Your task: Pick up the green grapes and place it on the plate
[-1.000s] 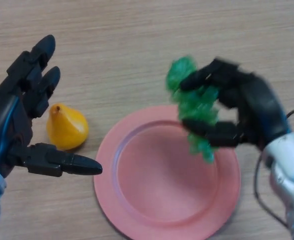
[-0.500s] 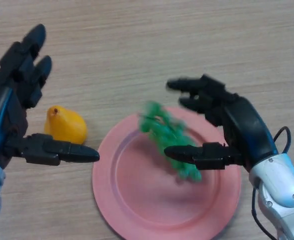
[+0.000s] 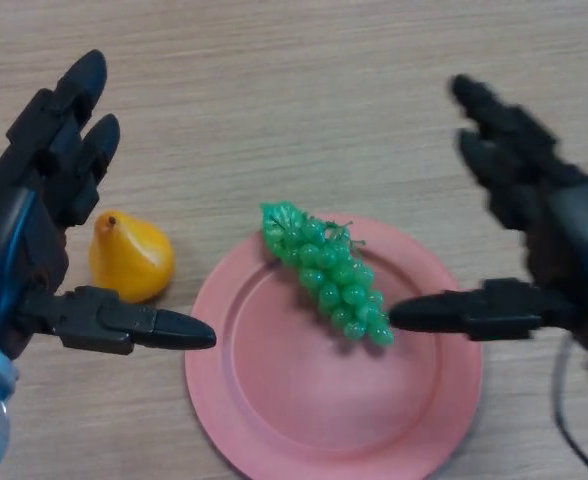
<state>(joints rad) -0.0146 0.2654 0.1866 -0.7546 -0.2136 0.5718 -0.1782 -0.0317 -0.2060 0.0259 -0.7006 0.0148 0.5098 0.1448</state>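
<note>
A bunch of green grapes [image 3: 326, 270] lies on the pink plate [image 3: 274, 400], towards its upper middle, with its leafy end at the plate's upper left rim. My right hand [image 3: 534, 240] is open at the right, raised clear of the grapes, its thumb reaching over the plate's right side. My left hand [image 3: 34, 230] is open at the left, empty, its thumb pointing towards the plate.
A yellow pear [image 3: 129, 255] sits on the wooden table [image 3: 274, 80] just left of the plate, beside my left hand.
My right hand let go of the grapes, which dropped onto the plate and came to rest. The right hand then opened and moved away to the right. The left hand barely shifted.
</note>
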